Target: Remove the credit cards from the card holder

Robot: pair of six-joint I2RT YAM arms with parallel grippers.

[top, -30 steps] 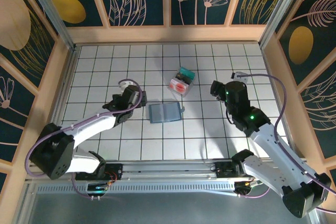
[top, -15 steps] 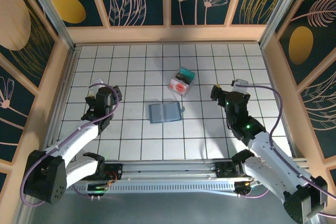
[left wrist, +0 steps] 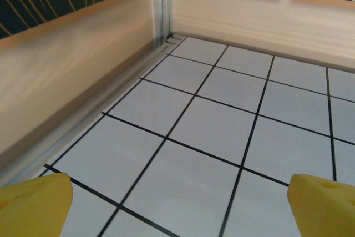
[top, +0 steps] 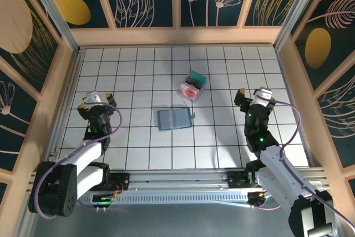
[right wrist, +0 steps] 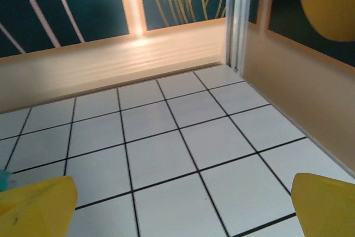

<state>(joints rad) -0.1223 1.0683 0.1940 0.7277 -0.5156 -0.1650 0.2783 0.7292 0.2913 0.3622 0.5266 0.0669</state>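
Observation:
The card holder [top: 173, 119] lies flat and unfolded on the white tiled floor near the middle, a slate-blue two-panel wallet. About one tile behind it, the credit cards [top: 191, 87] rest in a small clear box, a teal one [top: 197, 77] at the back and a whitish-pink one with a red blotch [top: 188, 91] in front. My left gripper [top: 97, 100] hangs open far to the left of the holder. My right gripper [top: 252, 94] stands open well to the right. In each wrist view the yellow fingertips [left wrist: 34, 203] [right wrist: 36, 202] are spread wide over bare tiles.
Low peach-coloured walls [top: 177, 35] with dark floral panels ring the tiled floor [top: 144, 65]. The left wall [left wrist: 61, 87] runs close beside my left gripper. The right wall [right wrist: 310, 92] stands close to my right gripper. The arm bases sit on the rail [top: 177, 180] at the near edge.
My left gripper has pulled away from the card holder to the far left. The right gripper has drawn back and to the right. Card holder and cards have not moved.

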